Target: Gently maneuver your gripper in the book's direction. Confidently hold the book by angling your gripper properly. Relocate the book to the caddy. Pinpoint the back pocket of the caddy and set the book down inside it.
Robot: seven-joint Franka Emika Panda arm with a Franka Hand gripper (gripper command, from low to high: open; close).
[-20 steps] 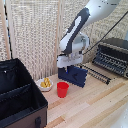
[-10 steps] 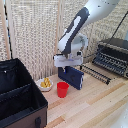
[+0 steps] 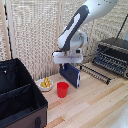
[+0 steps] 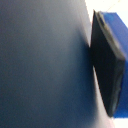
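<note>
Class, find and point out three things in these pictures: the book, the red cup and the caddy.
book (image 3: 70, 73): exterior view, on its blue cover, below the gripper (image 3: 68, 63).
red cup (image 3: 62, 90): exterior view, on its side wall.
caddy (image 3: 22, 107): exterior view, on its near black wall.

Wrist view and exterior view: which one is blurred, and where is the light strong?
Wrist view: very close, soft focus; the book fills most of the picture, beside one dark finger. Exterior view: low detail but readable; bright light on the white arm, and the book is clear under the gripper.
</note>
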